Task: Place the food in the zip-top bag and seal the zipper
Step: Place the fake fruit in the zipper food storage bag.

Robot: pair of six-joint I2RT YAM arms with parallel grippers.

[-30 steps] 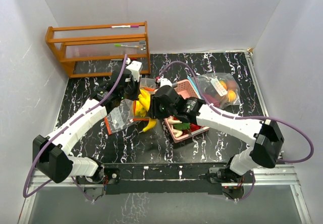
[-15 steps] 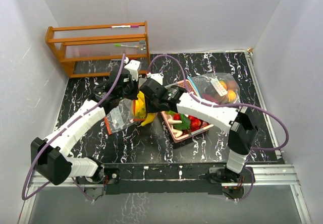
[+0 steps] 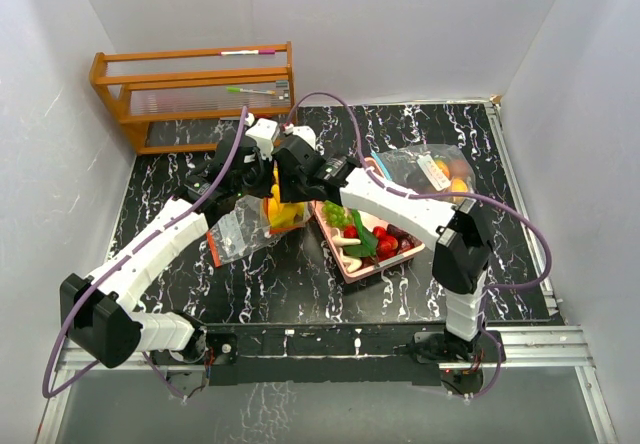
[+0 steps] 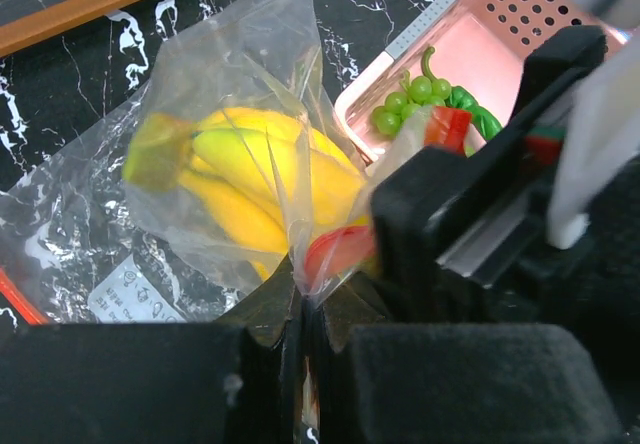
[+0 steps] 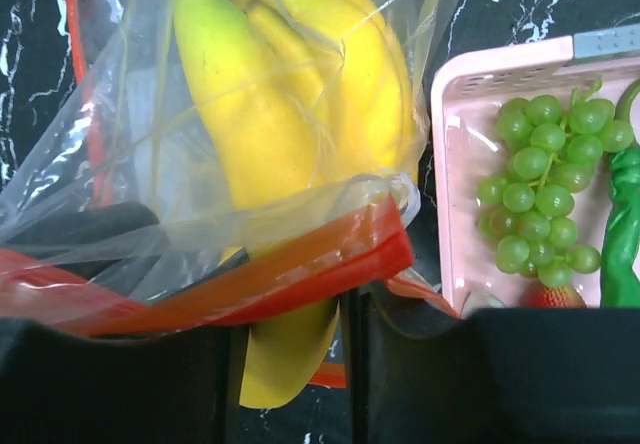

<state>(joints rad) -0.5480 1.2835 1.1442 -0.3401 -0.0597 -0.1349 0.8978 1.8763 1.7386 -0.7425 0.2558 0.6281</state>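
I'm clamping the limp, slippery-looking zip-top bag (image 4: 235,59) film in the fully closed left gripper (image 4: 300,319); the right gripper (image 5: 295,339) is gripping, part-closed, the stiff banana bunch (image 5: 290,94) by its tip.

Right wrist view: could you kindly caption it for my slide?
Right end effector holds banana bunch partly inside zip-top bag, beside pink tray of grapes.

Right wrist view: the top edge cuts off the banana bunch (image 5: 280,114); the red zipper strip (image 5: 330,264) hides its lower part. The pink tray (image 5: 500,56), right of the banana bunch, runs out of frame. Left wrist view: the label (image 4: 130,292) on the zip-top bag (image 4: 250,64), below the banana bunch, is unreadable.
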